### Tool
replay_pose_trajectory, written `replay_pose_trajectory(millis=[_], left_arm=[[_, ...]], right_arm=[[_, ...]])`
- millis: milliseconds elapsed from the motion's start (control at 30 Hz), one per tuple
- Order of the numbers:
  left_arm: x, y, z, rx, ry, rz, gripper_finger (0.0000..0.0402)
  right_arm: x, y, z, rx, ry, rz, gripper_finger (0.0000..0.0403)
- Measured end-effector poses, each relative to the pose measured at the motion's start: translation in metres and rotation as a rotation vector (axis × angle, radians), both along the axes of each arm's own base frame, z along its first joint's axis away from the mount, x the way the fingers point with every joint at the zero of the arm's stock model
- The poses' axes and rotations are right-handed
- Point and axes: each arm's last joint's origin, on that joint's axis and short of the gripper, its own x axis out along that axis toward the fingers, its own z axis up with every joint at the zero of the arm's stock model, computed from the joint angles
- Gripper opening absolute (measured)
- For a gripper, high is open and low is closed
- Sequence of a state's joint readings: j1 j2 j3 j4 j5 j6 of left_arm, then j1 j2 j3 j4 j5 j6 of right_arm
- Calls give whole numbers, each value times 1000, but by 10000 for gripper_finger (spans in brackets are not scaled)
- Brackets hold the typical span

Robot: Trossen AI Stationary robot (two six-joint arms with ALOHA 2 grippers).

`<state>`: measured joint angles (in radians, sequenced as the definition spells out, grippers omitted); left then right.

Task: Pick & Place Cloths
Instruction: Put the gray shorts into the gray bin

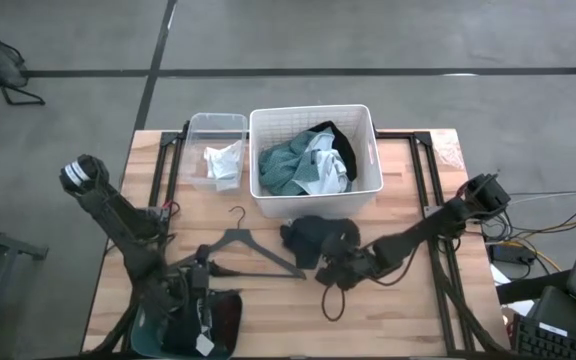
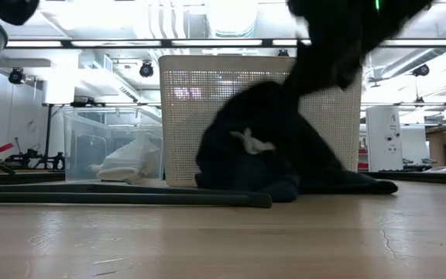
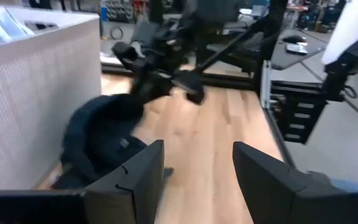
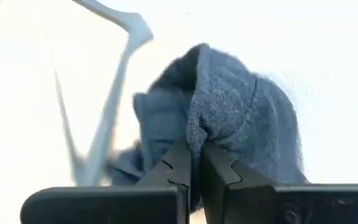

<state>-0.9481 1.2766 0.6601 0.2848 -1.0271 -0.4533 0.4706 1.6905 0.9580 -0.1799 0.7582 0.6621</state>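
High view: the right gripper (image 1: 330, 270) reaches in low over the worktop (image 1: 398, 320) and sits at the near edge of the dark cloth (image 1: 316, 238), which it is pulling up in front of the white basket (image 1: 365, 125). In the right wrist view its fingers (image 4: 180, 168) are pressed together with a fold of that dark cloth (image 4: 229, 112) pinched between them. The teal-green cloth (image 1: 286, 165) and a pale one are heaped inside the basket, and a white cloth (image 1: 223, 162) lies in the clear bin (image 1: 213, 125) beside it. The black hanger (image 1: 243, 245) rests on the wood just beside the dark cloth. The left gripper (image 1: 200, 300) waits near the front edge, fingers spread apart; it appears to hold nothing.
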Motion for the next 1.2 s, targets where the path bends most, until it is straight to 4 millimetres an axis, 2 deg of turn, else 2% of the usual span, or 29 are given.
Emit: replay_pose_trajectory(millis=[267, 467, 700, 833, 967, 1067, 1200], left_arm=[[17, 15, 1, 100, 17, 54, 198], [27, 19, 16, 221, 15, 62, 198], [35, 18, 35, 321, 7, 77, 198], [42, 23, 37, 330, 12, 32, 198], [57, 34, 41, 278, -1, -90, 198], [69, 47, 47, 266, -28, -106, 198], [80, 59, 53, 244, -43, -188, 198]], right_arm=[[25, 28, 67, -115, -91, 186, 10], [29, 43, 107, -158, -99, 265, 9], [23, 59, 129, -130, -95, 367, 9], [25, 63, 144, -123, -113, 453, 9], [28, 64, 161, -136, -137, 534, 9], [30, 64, 173, -110, -160, 607, 9], [31, 64, 181, -92, -178, 662, 9]])
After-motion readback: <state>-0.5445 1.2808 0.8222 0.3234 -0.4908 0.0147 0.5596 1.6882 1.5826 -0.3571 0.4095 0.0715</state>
